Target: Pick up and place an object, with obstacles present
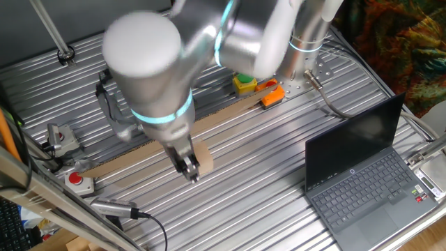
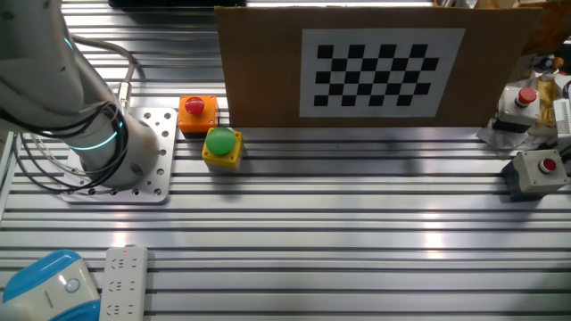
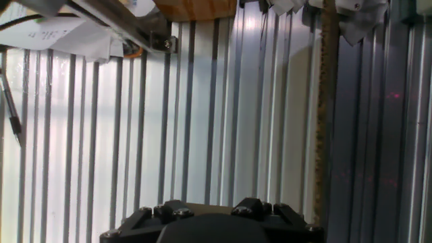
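Neither finger touches the block (image 1: 202,160).

Ribbed metal table (image 1: 279,167) is showing a satin, light-catching finish. Arm shell (image 1: 143,52) is looking like smooth brushed silver. Long strip (image 1: 230,111) is reading as matt brown cardboard, block (image 1: 203,160) as pale matt wood. Button boxes (image 2: 221,147) are looking like glossy plastic; laptop (image 1: 362,174) matt grey.
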### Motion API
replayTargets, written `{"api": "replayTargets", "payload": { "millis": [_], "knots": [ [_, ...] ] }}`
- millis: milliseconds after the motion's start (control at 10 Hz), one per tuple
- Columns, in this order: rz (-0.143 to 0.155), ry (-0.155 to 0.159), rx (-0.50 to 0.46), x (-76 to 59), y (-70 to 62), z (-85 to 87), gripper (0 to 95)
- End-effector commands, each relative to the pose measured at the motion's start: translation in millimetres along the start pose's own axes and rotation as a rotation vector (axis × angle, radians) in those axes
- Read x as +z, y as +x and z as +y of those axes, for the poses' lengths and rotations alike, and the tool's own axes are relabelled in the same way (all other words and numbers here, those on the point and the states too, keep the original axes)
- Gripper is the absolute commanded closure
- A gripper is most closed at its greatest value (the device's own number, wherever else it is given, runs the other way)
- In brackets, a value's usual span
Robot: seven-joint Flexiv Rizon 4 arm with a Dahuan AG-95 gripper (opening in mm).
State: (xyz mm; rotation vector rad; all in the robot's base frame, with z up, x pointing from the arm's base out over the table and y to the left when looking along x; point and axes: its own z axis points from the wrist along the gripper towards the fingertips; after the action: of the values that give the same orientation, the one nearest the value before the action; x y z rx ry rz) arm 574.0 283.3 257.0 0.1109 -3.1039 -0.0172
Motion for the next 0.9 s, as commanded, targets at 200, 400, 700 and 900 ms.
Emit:
{"api": "replayTargets", "payload": {
  "millis": [200, 400, 700, 900],
  "knots": [
    [-0.004, 0.012, 0.010, 10.6, 3.2, 3.1, 95.0],
    [-0.018, 0.021, 0.011, 24.6, 4.2, 3.5, 95.0],
    [-0.036, 0.039, 0.016, 46.0, 1.7, 4.6, 95.0],
    [-0.047, 0.042, 0.018, 56.5, 0.8, 4.6, 95.0]
  ]
}}
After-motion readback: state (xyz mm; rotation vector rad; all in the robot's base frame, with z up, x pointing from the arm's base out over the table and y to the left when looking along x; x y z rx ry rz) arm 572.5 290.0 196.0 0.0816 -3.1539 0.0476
